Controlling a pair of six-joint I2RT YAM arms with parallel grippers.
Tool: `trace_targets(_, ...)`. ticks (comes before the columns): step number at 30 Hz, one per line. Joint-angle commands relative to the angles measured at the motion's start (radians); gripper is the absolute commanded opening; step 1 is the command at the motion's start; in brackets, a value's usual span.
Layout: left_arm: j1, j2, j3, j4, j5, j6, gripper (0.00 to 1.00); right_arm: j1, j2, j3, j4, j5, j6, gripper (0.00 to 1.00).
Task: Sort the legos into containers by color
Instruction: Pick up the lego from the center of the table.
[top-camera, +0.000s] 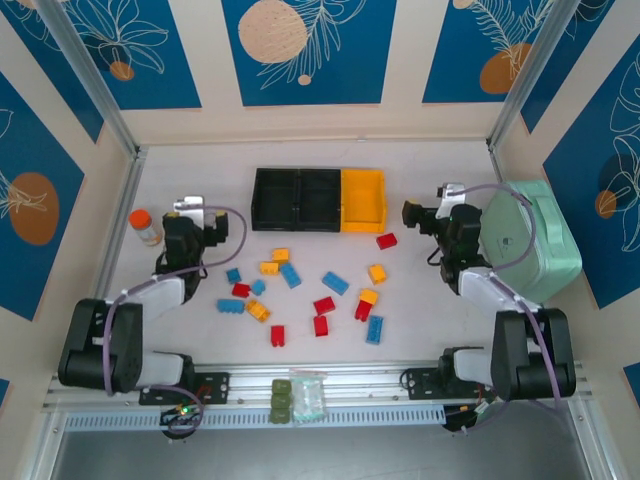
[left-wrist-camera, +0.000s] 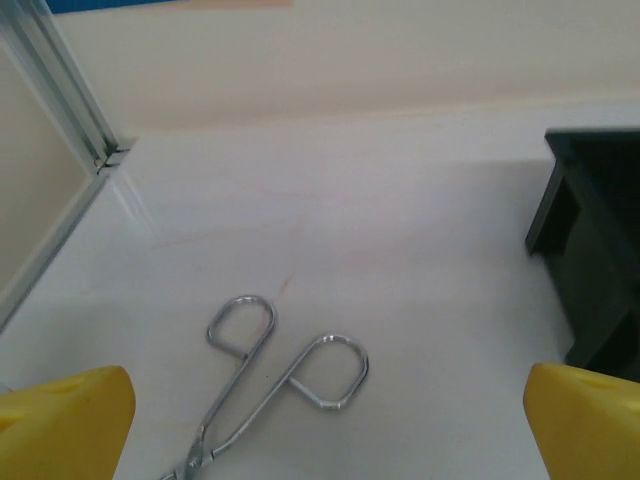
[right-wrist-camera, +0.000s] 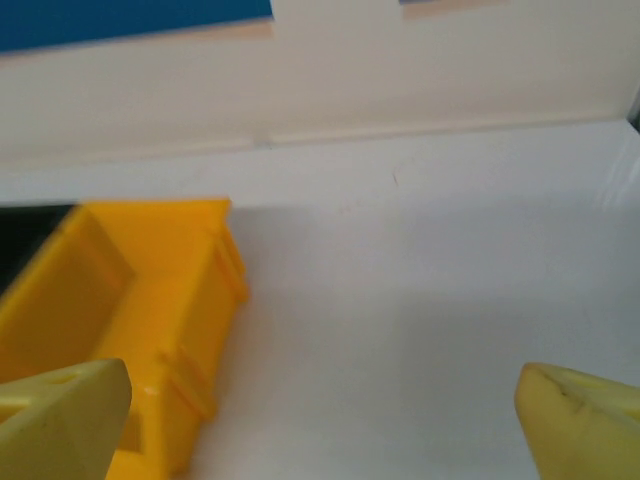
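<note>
Several red, yellow and blue legos lie scattered on the white table between the arms, among them a red one (top-camera: 386, 241), a blue one (top-camera: 335, 283) and a yellow one (top-camera: 377, 273). Behind them the containers stand in a row: two black bins (top-camera: 297, 198) and a yellow bin (top-camera: 363, 198), all looking empty. My left gripper (top-camera: 192, 208) (left-wrist-camera: 325, 430) hovers open left of the black bins (left-wrist-camera: 590, 250), nothing between its yellow fingers (left-wrist-camera: 65, 420). My right gripper (top-camera: 418, 213) (right-wrist-camera: 322, 420) stands open just right of the yellow bin (right-wrist-camera: 140, 300), also holding nothing.
Metal scissor-like tongs (left-wrist-camera: 285, 375) lie on the table under the left gripper. An orange-capped bottle (top-camera: 146, 226) stands at far left. A mint-green case (top-camera: 535, 240) sits by the right arm. Olive-green blocks with a clear bag (top-camera: 297, 397) rest on the near rail.
</note>
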Motion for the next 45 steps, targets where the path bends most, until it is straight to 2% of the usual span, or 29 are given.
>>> trace_targets(1, 0.013, -0.070, 0.078, -0.251, 0.010, -0.200, 0.99, 0.005, -0.068, 0.084, -0.227, -0.108, 0.154, 0.99)
trace_targets(2, 0.014, -0.095, 0.092, -0.300, 0.005, -0.322, 0.99, -0.004, -0.092, 0.117, -0.299, -0.133, 0.252, 0.99)
trace_targets(4, 0.015, -0.136, 0.088, -0.335, 0.012, -0.480, 0.99, -0.022, -0.123, 0.168, -0.476, -0.137, 0.460, 0.99)
trace_targets(5, 0.019, -0.158, 0.070, -0.318, 0.058, -0.520, 0.99, -0.031, -0.125, 0.171, -0.497, -0.156, 0.530, 0.99)
trace_targets(7, 0.023, -0.186, 0.047, -0.294, 0.172, -0.528, 0.99, -0.070, -0.128, 0.158, -0.473, -0.303, 0.569, 0.99)
trace_targets(9, 0.022, -0.209, 0.074, -0.383, 0.252, -0.533, 0.98, -0.078, -0.129, 0.174, -0.503, -0.408, 0.574, 0.88)
trace_targets(11, 0.022, -0.213, 0.129, -0.545, 0.332, -0.542, 0.89, -0.054, -0.114, 0.235, -0.623, -0.458, 0.534, 0.75)
trace_targets(13, 0.017, -0.210, 0.164, -0.649, 0.427, -0.538, 0.77, -0.014, -0.098, 0.282, -0.731, -0.460, 0.492, 0.67)
trace_targets(16, 0.006, -0.238, 0.157, -0.750, 0.518, -0.556, 0.66, 0.084, -0.093, 0.321, -0.845, -0.399, 0.429, 0.65)
trace_targets(20, -0.034, -0.313, 0.095, -0.793, 0.576, -0.637, 0.51, 0.224, -0.063, 0.357, -0.947, -0.296, 0.386, 0.66)
trace_targets(26, -0.128, -0.378, 0.043, -0.863, 0.587, -0.682, 0.51, 0.429, 0.054, 0.417, -1.042, -0.165, 0.336, 0.66)
trace_targets(32, -0.217, -0.425, -0.021, -0.879, 0.565, -0.738, 0.56, 0.576, 0.224, 0.483, -1.094, -0.097, 0.277, 0.67)
trace_targets(38, -0.278, -0.465, -0.068, -0.867, 0.535, -0.779, 0.60, 0.663, 0.389, 0.536, -1.091, -0.034, 0.248, 0.70)
trace_targets(45, -0.300, -0.463, -0.096, -0.850, 0.516, -0.794, 0.63, 0.707, 0.523, 0.600, -1.098, 0.012, 0.220, 0.69)
